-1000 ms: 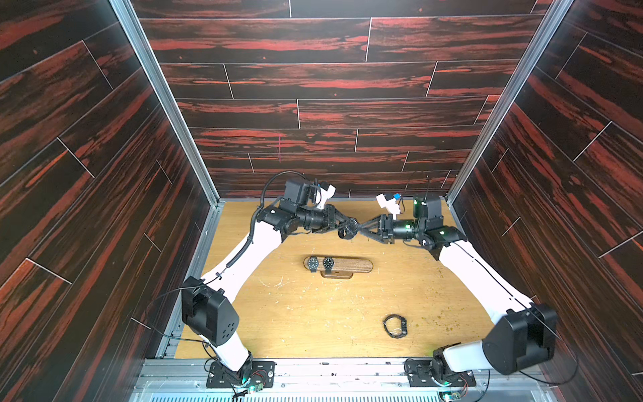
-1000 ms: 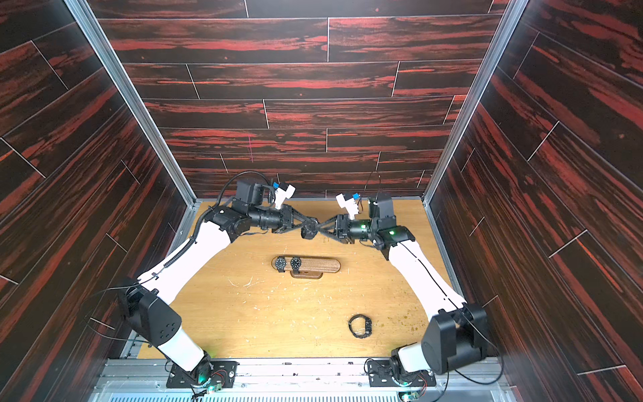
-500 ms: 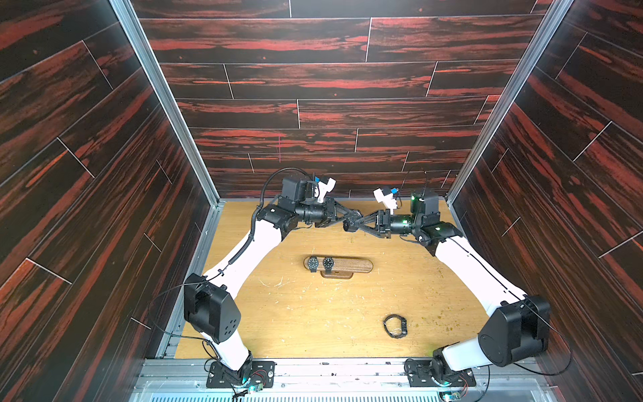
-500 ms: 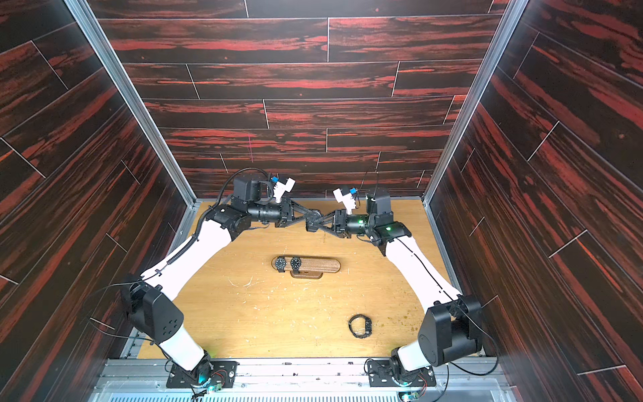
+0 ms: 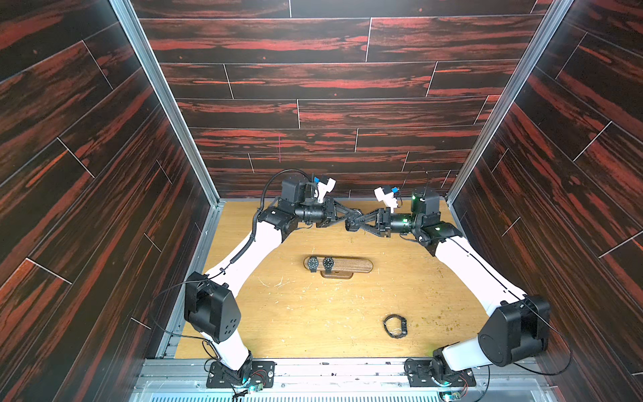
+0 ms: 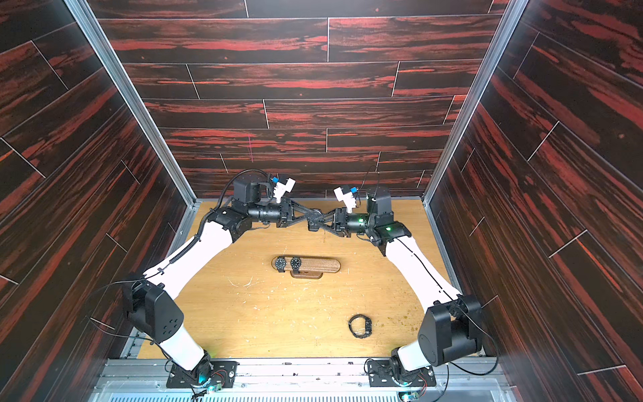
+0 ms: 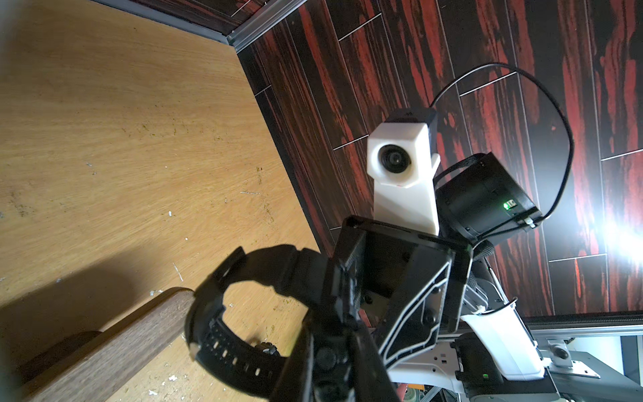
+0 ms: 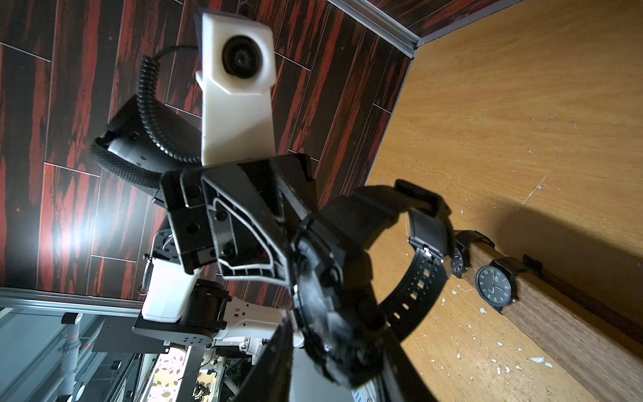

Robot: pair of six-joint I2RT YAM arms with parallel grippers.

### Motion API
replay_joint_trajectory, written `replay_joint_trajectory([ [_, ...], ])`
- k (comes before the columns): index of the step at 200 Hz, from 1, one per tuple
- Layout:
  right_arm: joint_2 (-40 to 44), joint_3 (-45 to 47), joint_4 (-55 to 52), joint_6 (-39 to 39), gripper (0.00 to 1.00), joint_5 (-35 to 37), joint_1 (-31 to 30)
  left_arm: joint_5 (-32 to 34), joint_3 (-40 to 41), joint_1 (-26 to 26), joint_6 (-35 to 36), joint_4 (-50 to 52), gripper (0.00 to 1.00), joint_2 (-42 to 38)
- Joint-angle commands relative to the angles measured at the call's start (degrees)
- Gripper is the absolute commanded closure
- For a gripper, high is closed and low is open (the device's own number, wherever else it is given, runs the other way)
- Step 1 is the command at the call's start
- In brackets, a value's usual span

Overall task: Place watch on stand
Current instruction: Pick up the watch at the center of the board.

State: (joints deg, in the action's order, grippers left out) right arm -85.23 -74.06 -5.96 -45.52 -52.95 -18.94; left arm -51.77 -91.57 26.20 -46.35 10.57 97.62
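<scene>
A black watch (image 5: 352,222) (image 6: 315,222) hangs in the air above the back middle of the table, between both grippers, which meet tip to tip. My left gripper (image 5: 354,214) (image 7: 327,351) is shut on it near the case. The right gripper (image 5: 349,226) (image 8: 334,348) is still part open round the watch's case (image 8: 323,313). Its buckled strap loop (image 7: 222,334) (image 8: 424,264) sticks out free to the side. The stand (image 5: 351,265) (image 6: 320,265) (image 8: 556,313) lies on the table in front of and below the grippers. Its right part is bare.
Two dark watches (image 5: 313,263) (image 5: 328,262) sit on the stand's left end. Another black watch (image 5: 395,326) (image 6: 360,325) lies on the wooden table (image 5: 295,313) at the front right. Dark wood-patterned walls (image 5: 330,115) close in the back and both sides.
Both grippers, joined at the watch, have risen a little. The right gripper's jaws have narrowed slightly on the watch.
</scene>
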Motion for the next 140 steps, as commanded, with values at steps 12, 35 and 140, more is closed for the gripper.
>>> replay_joint_trajectory([
  [12,0.5,0.5,4.2,-1.2,0.62,-0.9,-0.2,-1.0,1.6,-0.1,0.7,0.4,0.91,-1.9],
  [35,0.5,1.2,6.3,-2.6,0.64,-1.1,-0.2,-1.2,2.1,-0.1,0.8,0.3,0.91,-2.1],
  [140,2.8,7.0,16.0,-7.3,0.94,-2.2,-0.1,-1.0,2.7,-0.1,-0.9,-1.4,0.47,-2.3],
])
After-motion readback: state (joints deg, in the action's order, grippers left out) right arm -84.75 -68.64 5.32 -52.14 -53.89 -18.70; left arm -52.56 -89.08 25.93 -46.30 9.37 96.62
